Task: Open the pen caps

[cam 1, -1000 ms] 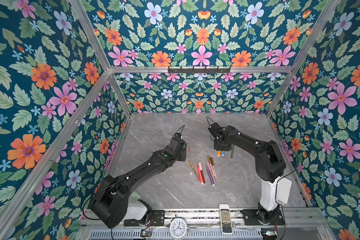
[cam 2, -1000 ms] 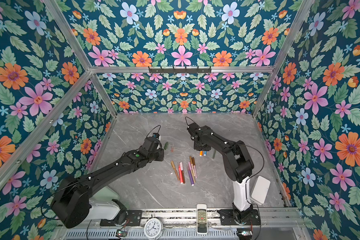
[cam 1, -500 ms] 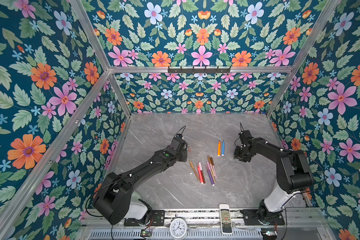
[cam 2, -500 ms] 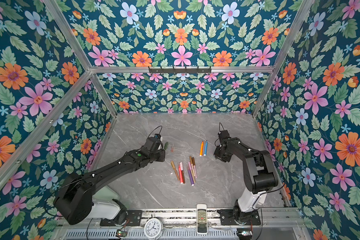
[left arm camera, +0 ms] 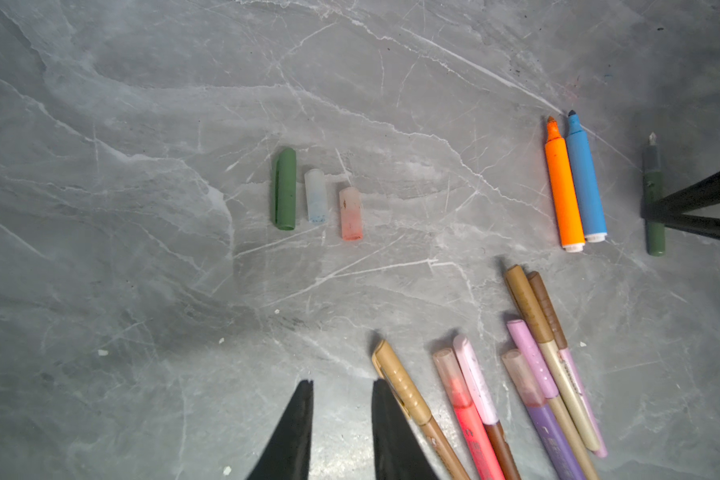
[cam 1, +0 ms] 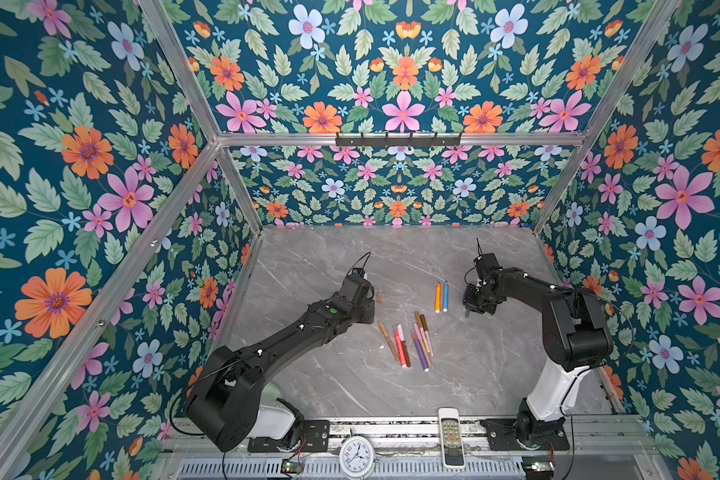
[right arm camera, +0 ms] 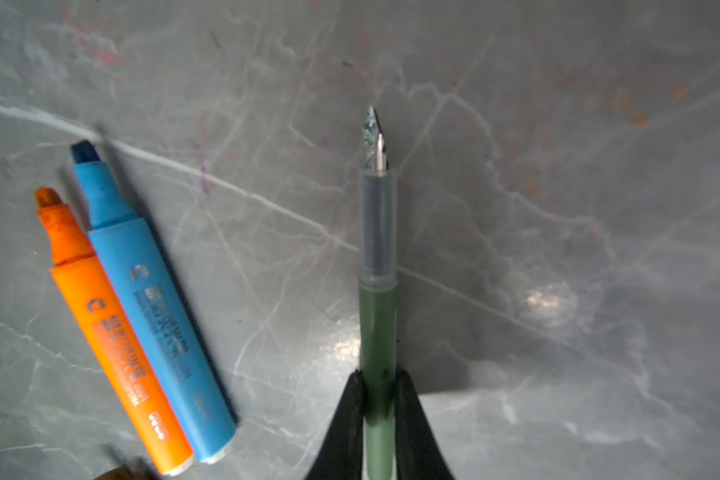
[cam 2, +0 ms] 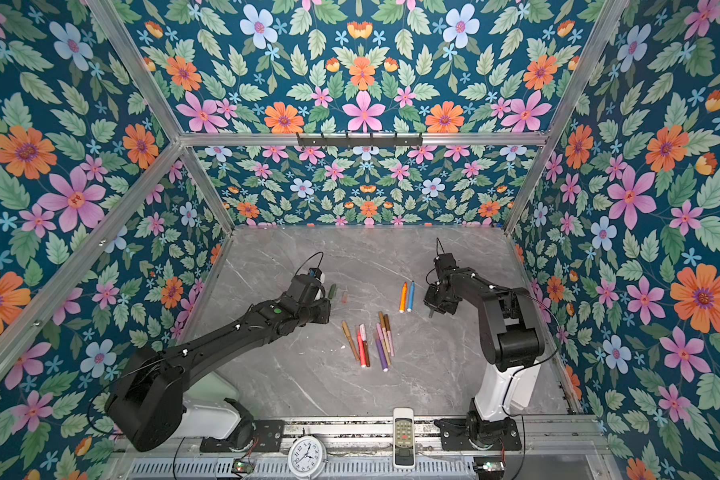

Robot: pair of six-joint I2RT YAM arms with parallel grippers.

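My right gripper (right arm camera: pixel 378 380) is shut on the barrel of an uncapped green pen (right arm camera: pixel 378 316), whose nib points away over the marble top; in both top views it sits at the right (cam 1: pixel 468 309). Uncapped orange (right arm camera: pixel 113 332) and blue (right arm camera: pixel 159 316) pens lie beside it. Three loose pen caps lie in a row: green (left arm camera: pixel 285 189), clear bluish (left arm camera: pixel 316 195) and reddish (left arm camera: pixel 351 212). My left gripper (left arm camera: pixel 341 384) is open a narrow way with nothing between its fingers, close beside a tan capped pen (left arm camera: pixel 404 390).
A bunch of several capped pens (cam 1: pixel 410 340) lies at the middle of the table. A white remote (cam 1: pixel 451 436) and a clock (cam 1: pixel 356 457) rest on the front rail. Floral walls close in both sides and the back.
My right arm swung from beside the orange and blue pens out to the right, and its jaws closed on the green pen. The left arm stayed put.
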